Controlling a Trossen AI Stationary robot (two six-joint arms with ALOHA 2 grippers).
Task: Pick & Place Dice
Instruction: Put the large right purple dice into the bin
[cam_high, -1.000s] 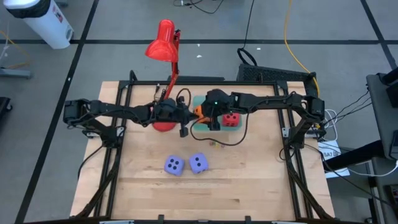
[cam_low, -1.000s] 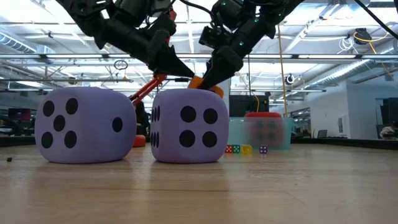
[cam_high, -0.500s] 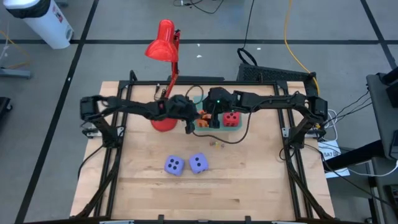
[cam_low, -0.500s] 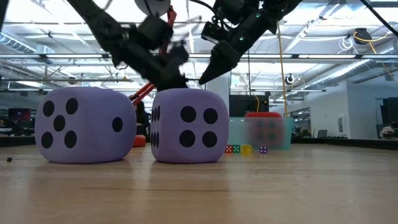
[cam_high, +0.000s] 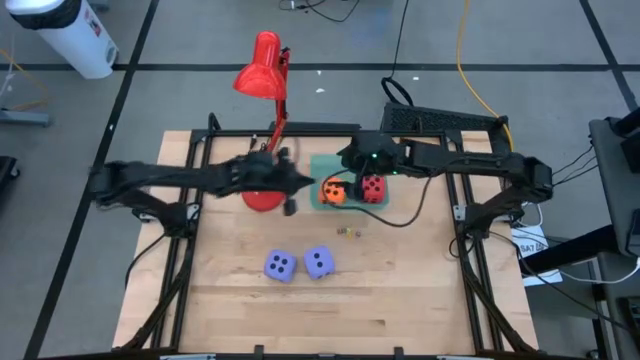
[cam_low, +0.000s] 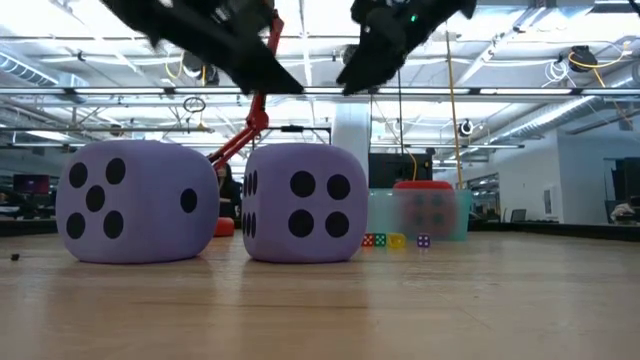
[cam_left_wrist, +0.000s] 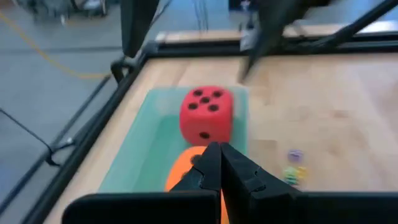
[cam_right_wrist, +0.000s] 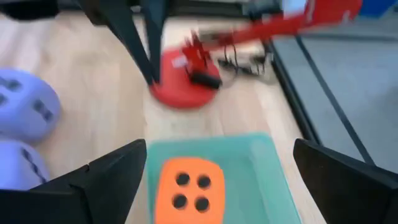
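Judging the tray (cam_high: 322, 165) half-filled (orange die (cam_high: 333, 192), red die (cam_high: 372, 187)), we had our right gripper (cam_high: 352, 160), jaws spread, high over the tray; left gripper (cam_high: 291, 203) jaws pressed together.

Sitting side by side in a green tray (cam_high: 322, 167): orange die (cam_high: 333, 192) and red die (cam_high: 372, 187). Lying together nearer the front edge, on the wooden table (cam_high: 400, 290): two lavender-blue dice (cam_high: 299, 264). Standing beside the tray: red desk lamp (cam_high: 263, 72).
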